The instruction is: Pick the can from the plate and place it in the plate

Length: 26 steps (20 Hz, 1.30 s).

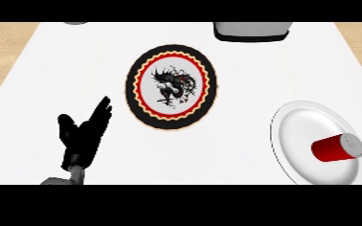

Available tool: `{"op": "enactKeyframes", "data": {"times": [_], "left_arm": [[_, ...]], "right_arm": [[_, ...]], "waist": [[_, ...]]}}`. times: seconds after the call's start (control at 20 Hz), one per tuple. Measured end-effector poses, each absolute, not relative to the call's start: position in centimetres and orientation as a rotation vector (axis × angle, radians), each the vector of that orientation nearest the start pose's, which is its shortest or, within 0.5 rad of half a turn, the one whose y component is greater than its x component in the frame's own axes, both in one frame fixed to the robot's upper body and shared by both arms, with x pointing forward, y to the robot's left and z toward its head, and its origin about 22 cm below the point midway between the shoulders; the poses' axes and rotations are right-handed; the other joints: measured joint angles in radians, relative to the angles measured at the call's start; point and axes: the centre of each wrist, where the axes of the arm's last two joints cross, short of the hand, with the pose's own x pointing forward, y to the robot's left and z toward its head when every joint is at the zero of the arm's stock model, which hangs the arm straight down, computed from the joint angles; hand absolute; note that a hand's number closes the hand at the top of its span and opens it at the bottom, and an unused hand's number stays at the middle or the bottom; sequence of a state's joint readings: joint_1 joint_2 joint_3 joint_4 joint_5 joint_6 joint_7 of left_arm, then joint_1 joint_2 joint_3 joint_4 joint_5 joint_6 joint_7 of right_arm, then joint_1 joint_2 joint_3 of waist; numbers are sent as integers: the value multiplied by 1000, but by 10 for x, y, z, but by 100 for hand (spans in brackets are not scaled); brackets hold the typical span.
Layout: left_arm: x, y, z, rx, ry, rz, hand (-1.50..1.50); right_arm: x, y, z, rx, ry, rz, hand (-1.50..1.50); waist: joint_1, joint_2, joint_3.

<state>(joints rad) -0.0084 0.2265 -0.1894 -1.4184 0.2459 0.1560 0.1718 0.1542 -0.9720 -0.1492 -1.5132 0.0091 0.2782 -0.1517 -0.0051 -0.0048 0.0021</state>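
We see a red can [337, 147] standing upright on the white plate [300, 134] at lower right, a black-rimmed patterned plate [141, 74] at centre (bare of objects), left hand [83, 136] lower left, fingers straight and apart, holding nothing, a grey object [252, 30] at the top edge.

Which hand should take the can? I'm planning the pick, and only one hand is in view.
Probably the right: the can stands on the white plate at the right edge. The left hand rests open, far across the counter.
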Motion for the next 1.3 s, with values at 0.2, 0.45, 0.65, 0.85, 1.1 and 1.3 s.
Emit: {"op": "enactKeyframes", "data": {"times": [0.2, 0.45, 0.65, 0.85, 1.1, 1.3], "left_arm": [[236, 248, -28, 7, -1215, -3, 0], [234, 243, -29, 11, -1216, -6, 0], [236, 244, -28, 6, -1209, 3, 0], [231, 245, -29, 0, -1222, -3, 0], [233, 246, -32, -1, -1221, -4, 0], [233, 242, -28, 0, -1216, -1, 0]], "right_arm": [[210, -447, 116, -562, -1252, 874, -150], [204, -423, 100, -529, -1240, 877, -150], [206, -421, 93, -541, -1224, 890, -150], [212, -412, 84, -602, -1192, 908, -150], [210, -407, 82, -645, -1153, 931, -150], [220, -404, 71, -645, -1133, 935, -150]], "waist": [[4, 1, 0], [2, 1, 0], [3, 2, 0], [5, 1, 0], [4, 1, 1], [6, 2, 0]]}}
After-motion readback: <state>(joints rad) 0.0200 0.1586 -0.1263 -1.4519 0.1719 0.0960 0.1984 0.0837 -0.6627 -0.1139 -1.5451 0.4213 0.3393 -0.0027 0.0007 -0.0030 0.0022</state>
